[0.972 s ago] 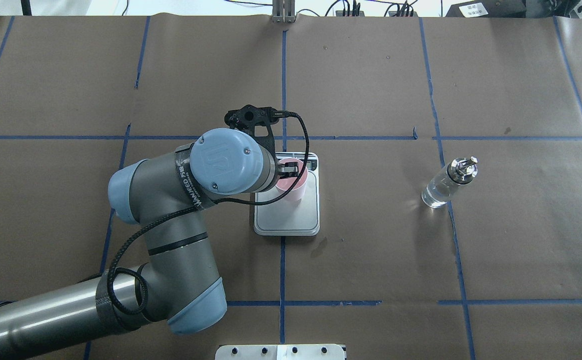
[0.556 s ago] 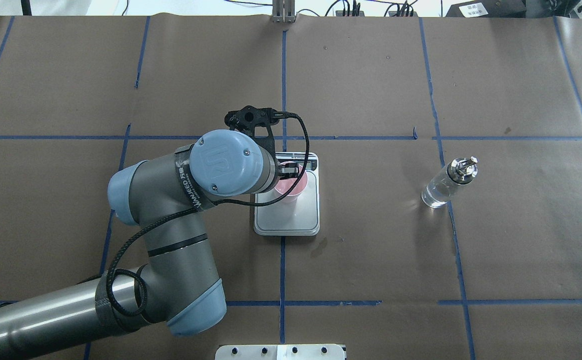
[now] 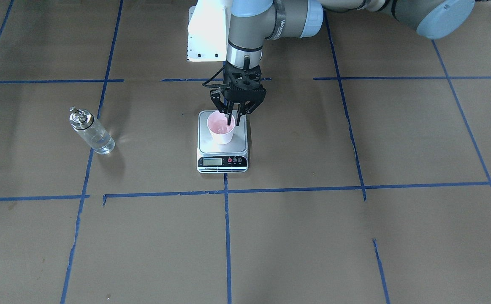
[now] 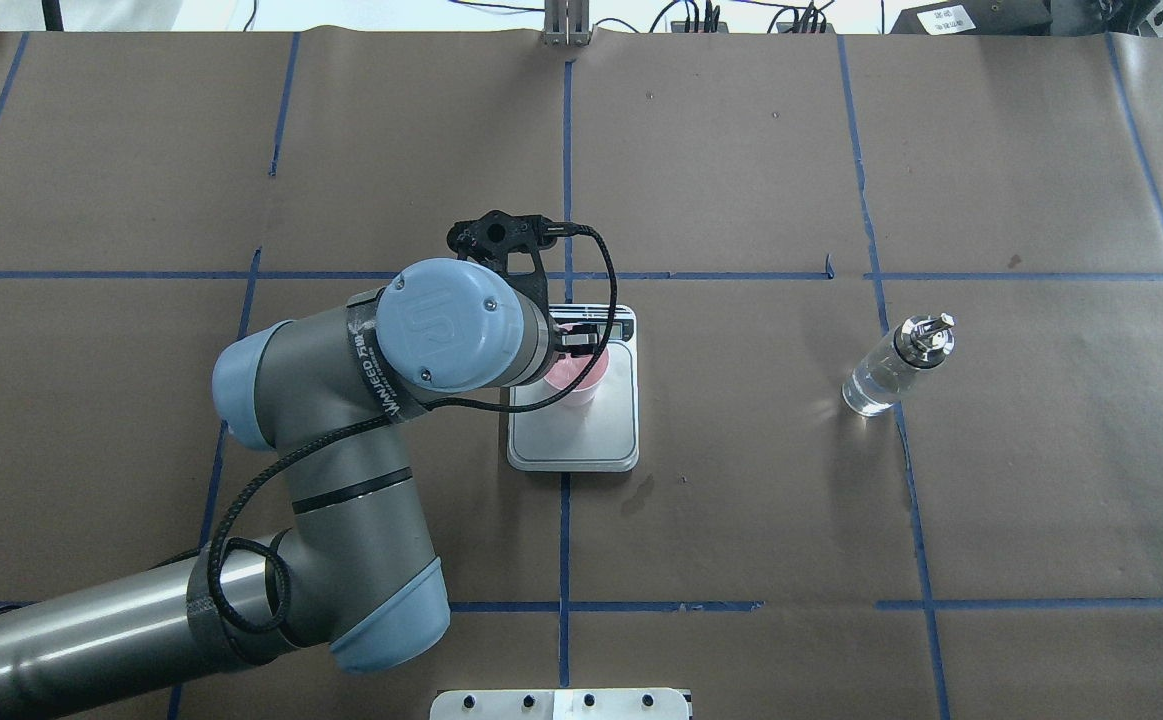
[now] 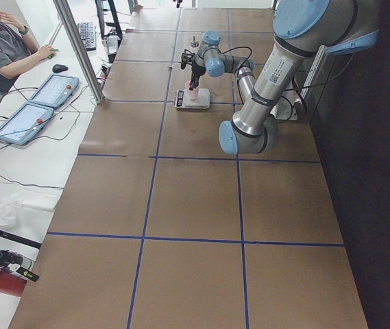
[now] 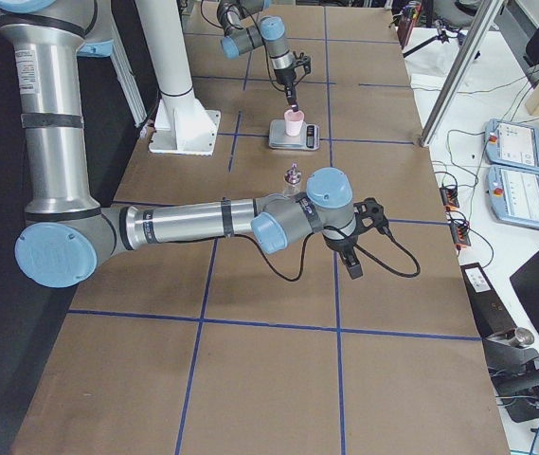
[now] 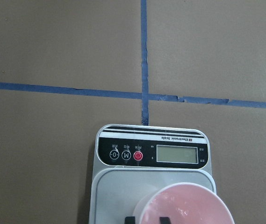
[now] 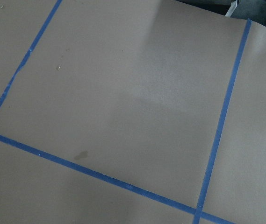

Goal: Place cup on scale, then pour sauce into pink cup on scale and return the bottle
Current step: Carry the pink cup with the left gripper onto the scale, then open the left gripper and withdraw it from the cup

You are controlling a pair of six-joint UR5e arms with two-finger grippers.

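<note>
Brown paper covers the bench (image 4: 741, 500), marked into squares by blue tape lines (image 4: 565, 150). At its middle the cup (image 3: 220, 128) stands upright on the steel platform of the scale (image 3: 222, 162), near the middle and toward the display side. A second ago it looked about the same size in the overhead view. It appears to rest on the platform, though contact at the base is hard to confirm.

The left gripper (image 3: 232, 122) points down at a slant over the cup's rim. It is opening around the wall on the side nearer the robot's left, with one finger inside and one outside. The hold looks released.

By my reading, the placing step is all but done. What remains of it is to finish opening and lift clear without tipping the light cup.

Well apart on the robot's right, the bottle (image 3: 91, 133) stands upright and untouched, with the clear sauce (image 3: 100, 142) low inside it.

The right gripper (image 6: 354, 261) shows clearly only in the right side view, hanging well above the bench short of the bottle. I cannot tell whether it is open or closed.
</note>
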